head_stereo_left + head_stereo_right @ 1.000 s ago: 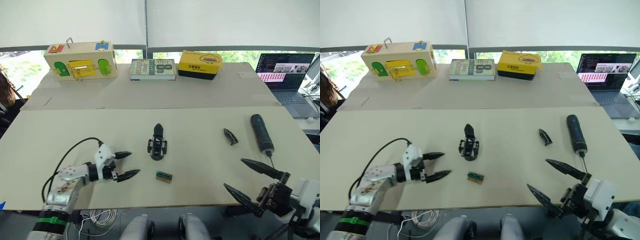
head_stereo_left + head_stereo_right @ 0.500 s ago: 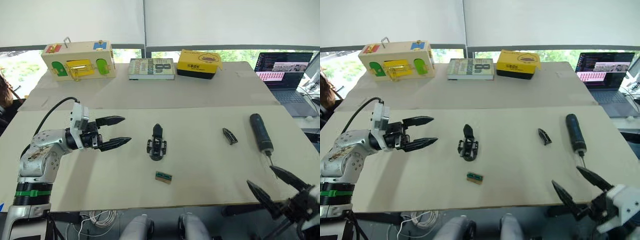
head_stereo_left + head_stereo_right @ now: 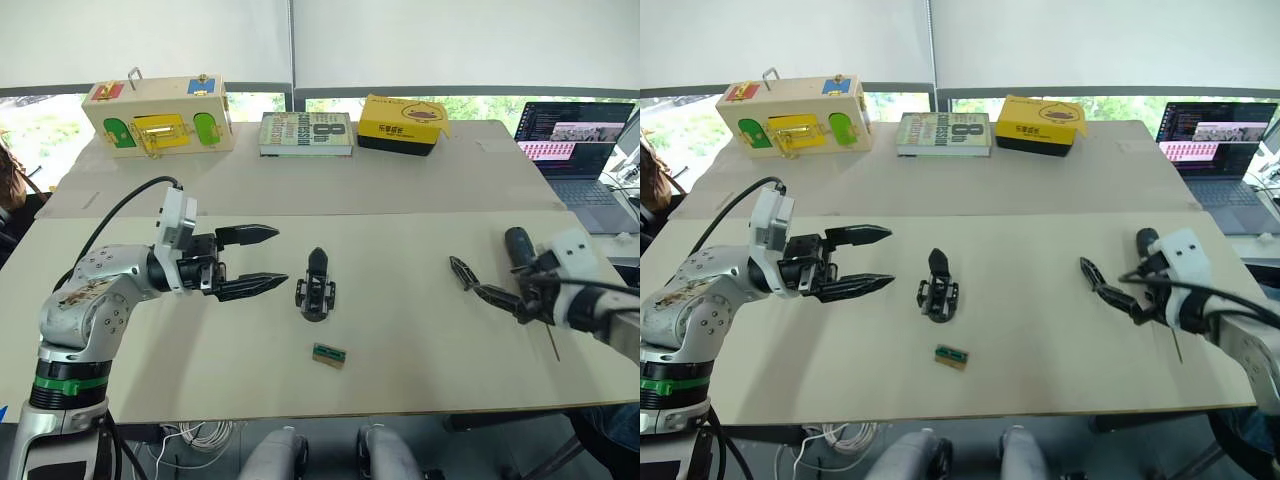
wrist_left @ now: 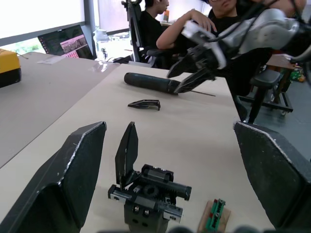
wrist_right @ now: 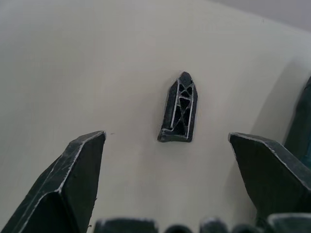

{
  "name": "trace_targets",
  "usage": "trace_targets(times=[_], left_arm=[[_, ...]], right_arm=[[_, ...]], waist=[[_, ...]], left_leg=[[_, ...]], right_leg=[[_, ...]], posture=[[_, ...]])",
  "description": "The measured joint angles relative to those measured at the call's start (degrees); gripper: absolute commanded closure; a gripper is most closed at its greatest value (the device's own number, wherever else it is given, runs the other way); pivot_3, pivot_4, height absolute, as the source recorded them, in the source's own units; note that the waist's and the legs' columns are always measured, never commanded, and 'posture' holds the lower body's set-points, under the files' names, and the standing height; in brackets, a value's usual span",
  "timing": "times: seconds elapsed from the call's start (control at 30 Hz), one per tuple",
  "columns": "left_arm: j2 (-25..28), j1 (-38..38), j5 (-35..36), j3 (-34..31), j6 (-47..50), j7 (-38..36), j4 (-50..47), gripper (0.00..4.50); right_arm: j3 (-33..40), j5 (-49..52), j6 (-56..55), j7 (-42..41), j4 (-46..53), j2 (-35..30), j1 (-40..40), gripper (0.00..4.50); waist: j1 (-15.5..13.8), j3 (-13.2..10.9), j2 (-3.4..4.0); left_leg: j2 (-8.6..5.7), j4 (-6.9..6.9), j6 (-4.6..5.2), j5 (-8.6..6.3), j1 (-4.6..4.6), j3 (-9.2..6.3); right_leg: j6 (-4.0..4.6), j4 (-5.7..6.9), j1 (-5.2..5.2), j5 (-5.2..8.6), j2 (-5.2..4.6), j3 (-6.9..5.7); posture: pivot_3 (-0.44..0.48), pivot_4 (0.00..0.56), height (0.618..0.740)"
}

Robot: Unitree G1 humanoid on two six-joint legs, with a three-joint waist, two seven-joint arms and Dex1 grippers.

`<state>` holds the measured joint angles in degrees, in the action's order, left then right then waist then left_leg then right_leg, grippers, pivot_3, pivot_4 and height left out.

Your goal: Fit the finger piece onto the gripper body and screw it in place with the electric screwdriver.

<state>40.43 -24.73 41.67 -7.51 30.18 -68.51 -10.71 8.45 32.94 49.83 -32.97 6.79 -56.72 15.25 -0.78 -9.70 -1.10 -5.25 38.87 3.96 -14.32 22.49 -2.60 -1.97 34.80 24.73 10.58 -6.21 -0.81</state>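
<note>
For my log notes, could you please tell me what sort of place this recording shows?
Probably an office or lab workspace: a large worktable by windows, an open laptop at its edge, and people seated on office chairs in the background.

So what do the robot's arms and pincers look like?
The left arm is silvery grey with speckles, a green band low down and a black cable looping over it. Its pincer has a white body and two long, pointed black fingers. The right pincer matches: white body, black pointed fingers, black cables.
</note>
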Motion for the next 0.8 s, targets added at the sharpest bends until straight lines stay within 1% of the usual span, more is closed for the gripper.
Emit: trace_targets(times=[0.1,0.17,0.27,0.37,0.5,0.57,0.7,0.8], left_arm=[[-0.4,0.0,0.0,0.3,0.0,0.4,-0.3,0.09],[-0.8,0.0,0.0,0.6,-0.1,0.5,-0.7,0.09],[-1.0,0.2,0.0,0.6,-0.1,0.5,-1.0,0.09],[-1.1,0.3,0.0,0.7,-0.1,0.8,-1.2,0.09],[-1.1,0.4,0.0,0.7,-0.2,0.9,-1.3,0.09],[-1.1,0.6,0.0,0.6,-0.2,0.9,-1.3,0.09],[-1.0,1.1,0.0,0.6,-0.2,0.9,-1.4,0.09],[-1.0,1.1,0.0,0.6,-0.2,0.9,-1.4,0.0]], right_arm=[[-7.5,-4.3,2.2,-1.6,-9.0,2.1,10.7,0.0],[-11.3,-7.6,2.3,-2.5,-15.0,3.7,15.3,0.0],[-15.6,-12.1,0.0,-5.4,-22.9,5.7,19.4,0.0],[-17.9,-15.5,-2.1,-8.5,-27.7,6.1,22.7,0.0],[-19.0,-18.3,-3.2,-11.2,-30.4,6.6,24.6,0.0],[-19.0,-18.9,-3.1,-12.2,-31.0,6.9,25.0,0.0],[-19.4,-20.1,0.1,-15.3,-29.5,6.7,25.1,0.0],[-19.6,-20.6,2.3,-16.7,-27.7,6.1,24.7,0.83]], waist=[[0.1,0.0,0.0],[0.0,0.0,0.0],[-0.1,0.0,0.01],[0.1,0.0,0.01],[0.1,0.0,0.01],[0.1,0.0,0.01],[0.1,0.0,0.01],[0.1,0.0,0.01]], left_leg=[[-0.05,0.04,-0.07,0.04,0.41,0.07],[-0.07,0.04,-0.35,0.21,0.48,0.08],[-0.12,0.05,-0.34,0.2,0.59,0.08],[-0.18,0.07,-0.29,0.17,0.61,0.12],[-0.19,0.08,-0.25,0.15,0.51,0.12],[-0.19,0.08,-0.05,0.03,0.46,0.1],[-0.17,0.08,-0.07,0.04,0.4,0.04],[-0.17,0.08,-0.08,0.05,0.39,0.02]], right_leg=[[0.08,0.1,0.45,-0.09,0.05,0.02],[0.1,0.1,0.51,-0.12,0.03,0.01],[0.09,0.06,0.57,-0.12,0.04,0.0],[-0.01,0.0,0.58,-0.18,0.04,0.04],[-0.01,0.08,0.53,-0.19,0.07,0.04],[0.01,0.14,0.52,-0.2,0.09,0.04],[0.07,0.18,0.5,-0.23,0.12,0.03],[0.08,0.19,0.49,-0.24,0.15,0.01]], posture=[[0.0,0.15,0.74],[0.0,0.15,0.74],[0.0,0.15,0.74],[0.0,0.15,0.74],[0.0,0.15,0.74],[0.0,0.15,0.74],[0.0,0.15,0.74],[0.0,0.15,0.74]])
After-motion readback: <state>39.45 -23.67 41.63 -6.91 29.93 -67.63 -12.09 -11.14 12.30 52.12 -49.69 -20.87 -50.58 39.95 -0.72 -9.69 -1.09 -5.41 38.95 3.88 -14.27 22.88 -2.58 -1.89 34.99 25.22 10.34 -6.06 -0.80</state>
